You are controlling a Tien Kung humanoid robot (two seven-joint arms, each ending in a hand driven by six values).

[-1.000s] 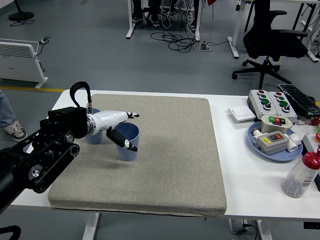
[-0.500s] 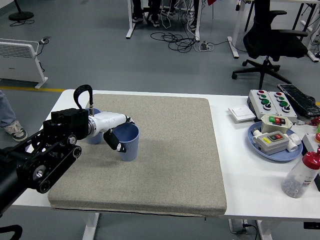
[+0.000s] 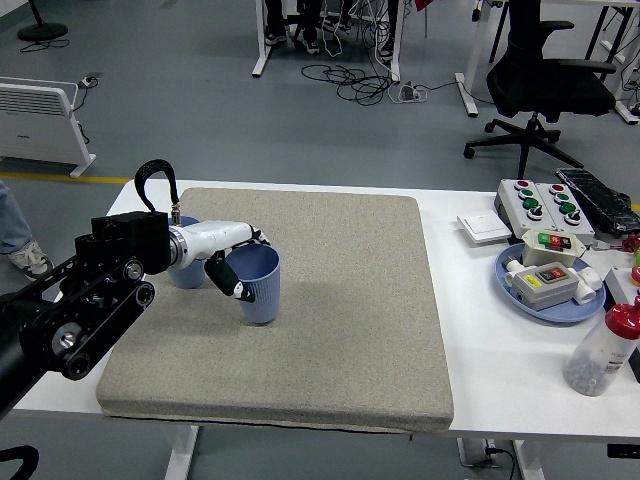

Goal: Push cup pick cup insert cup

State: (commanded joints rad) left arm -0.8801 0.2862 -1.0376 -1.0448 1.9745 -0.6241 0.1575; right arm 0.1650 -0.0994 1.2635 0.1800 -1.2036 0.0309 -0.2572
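Note:
A blue cup (image 3: 260,283) stands upright on the grey mat (image 3: 340,310), left of its middle. My left hand (image 3: 236,262) is shut on the blue cup: the thumb presses its near side and the other fingers curl over the far rim. A second blue cup (image 3: 186,268) stands behind my wrist near the mat's left edge, mostly hidden by the arm. The right arm does not show.
On the white table (image 3: 480,330) at the right are a blue plate (image 3: 510,285) with button boxes, a control box (image 3: 545,205), a white card (image 3: 484,229) and a clear bottle with a red cap (image 3: 605,350). An office chair (image 3: 545,80) stands beyond the table.
The fingers, spread a second ago, have curled around the blue cup. The cup has shifted slightly and the arm has moved a little.

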